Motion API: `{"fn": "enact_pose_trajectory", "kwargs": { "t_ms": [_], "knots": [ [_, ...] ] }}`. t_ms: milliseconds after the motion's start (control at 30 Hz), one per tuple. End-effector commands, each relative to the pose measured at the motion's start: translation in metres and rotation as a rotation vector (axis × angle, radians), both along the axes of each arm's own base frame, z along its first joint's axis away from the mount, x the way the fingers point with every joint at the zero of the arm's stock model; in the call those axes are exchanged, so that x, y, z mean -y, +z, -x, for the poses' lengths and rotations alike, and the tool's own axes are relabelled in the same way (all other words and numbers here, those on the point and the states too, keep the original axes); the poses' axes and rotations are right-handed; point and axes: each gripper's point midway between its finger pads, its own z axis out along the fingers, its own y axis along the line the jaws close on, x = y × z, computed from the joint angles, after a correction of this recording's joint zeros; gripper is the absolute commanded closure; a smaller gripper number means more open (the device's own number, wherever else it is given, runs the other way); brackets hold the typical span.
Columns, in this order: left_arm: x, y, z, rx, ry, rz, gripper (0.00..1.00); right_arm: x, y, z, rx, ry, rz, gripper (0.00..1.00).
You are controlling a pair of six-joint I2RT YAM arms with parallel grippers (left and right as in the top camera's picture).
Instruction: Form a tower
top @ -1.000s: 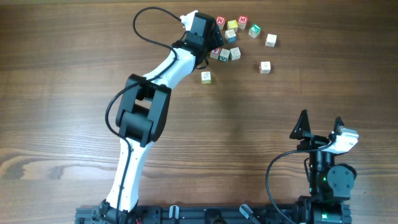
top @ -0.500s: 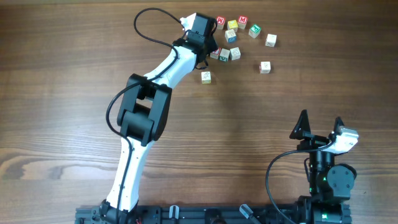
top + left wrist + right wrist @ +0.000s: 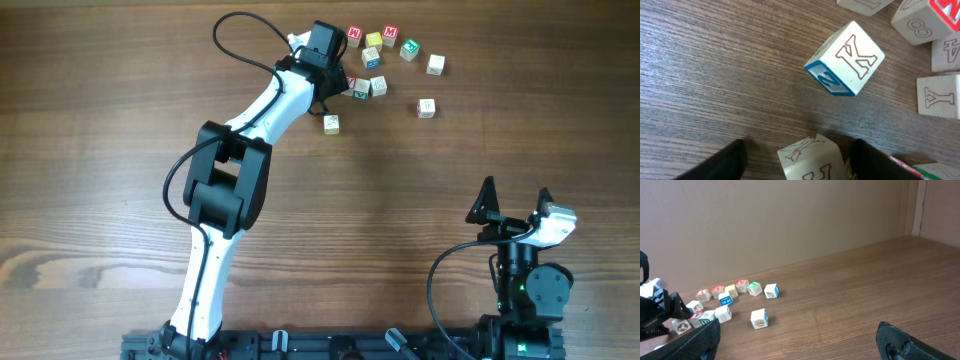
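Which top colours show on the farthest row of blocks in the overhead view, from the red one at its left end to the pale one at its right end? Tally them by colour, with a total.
Red-topped blocks: 2
Green-topped block: 1
Yellow-topped block: 1
Pale-topped block: 1
Total: 5

Overhead straight down; wrists low, oblique
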Motion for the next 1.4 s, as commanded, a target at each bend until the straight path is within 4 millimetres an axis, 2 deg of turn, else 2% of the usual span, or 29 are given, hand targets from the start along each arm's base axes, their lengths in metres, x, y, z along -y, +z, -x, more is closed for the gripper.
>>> {"fn": "enact_pose_trajectory", "kwargs": {
  "t_ms": [0,100,200,267,333,467,500,567,633,767,833,900,967,1033,1100,1200,1267,1367],
  "knots": [
    [-0.004,0.010,0.002,0.003,0.005,-0.006,0.48,-0.001,0.001,0.000,0.007,0.005,-0.007,0.00],
    [-0.004,0.009,0.003,-0.004,0.005,-0.009,0.64,-0.001,0.001,0.000,0.008,0.005,-0.007,0.00],
    [-0.006,0.007,0.008,-0.023,-0.003,-0.023,0.68,-0.001,0.001,0.000,0.007,0.005,-0.006,0.00],
    [-0.007,0.013,0.009,-0.019,-0.005,-0.022,0.69,-0.001,0.001,0.000,0.007,0.005,-0.006,0.00],
    [-0.005,0.038,0.006,0.020,-0.005,-0.004,0.70,-0.001,0.001,0.000,0.007,0.005,-0.006,0.00],
    [-0.005,0.106,0.008,0.112,-0.006,0.038,0.73,-0.001,0.001,0.000,0.007,0.005,-0.006,0.00],
    [-0.006,0.130,0.017,0.125,-0.013,0.045,0.74,-0.001,0.001,0.000,0.007,0.005,-0.007,0.00],
    [-0.005,0.156,0.040,0.108,-0.032,0.038,0.74,-0.001,0.001,0.000,0.007,0.005,-0.007,0.00],
    [0.000,0.164,0.065,0.064,-0.061,0.018,0.74,-0.001,0.001,0.000,0.007,0.005,-0.006,0.00],
    [0.028,0.146,0.118,-0.072,-0.160,-0.054,0.71,-0.001,0.001,0.000,0.007,0.005,-0.007,0.00],
    [0.048,0.134,0.144,-0.123,-0.224,-0.088,0.71,-0.001,0.001,0.000,0.007,0.005,-0.007,0.00],
    [0.058,0.123,0.160,-0.143,-0.253,-0.117,0.71,-0.001,0.001,0.000,0.007,0.005,-0.007,0.00],
    [0.059,0.108,0.173,-0.175,-0.226,-0.137,0.71,-0.001,0.001,0.000,0.007,0.005,-0.007,0.00],
    [0.056,0.093,0.182,-0.205,-0.199,-0.148,0.71,-0.001,0.001,0.000,0.007,0.005,-0.006,0.00],
    [0.051,0.069,0.188,-0.231,-0.161,-0.147,0.71,-0.001,0.001,0.000,0.007,0.005,-0.007,0.00],
    [0.054,0.039,0.180,-0.173,-0.158,-0.122,0.71,-0.001,0.001,0.000,0.007,0.005,-0.006,0.00],
    [0.052,0.029,0.173,-0.126,-0.147,-0.126,0.71,-0.001,0.001,0.000,0.007,0.005,-0.007,0.00],
    [0.039,0.016,0.169,-0.086,-0.117,-0.170,0.70,-0.001,0.001,0.000,0.007,0.005,-0.006,0.00]
  ]
}}
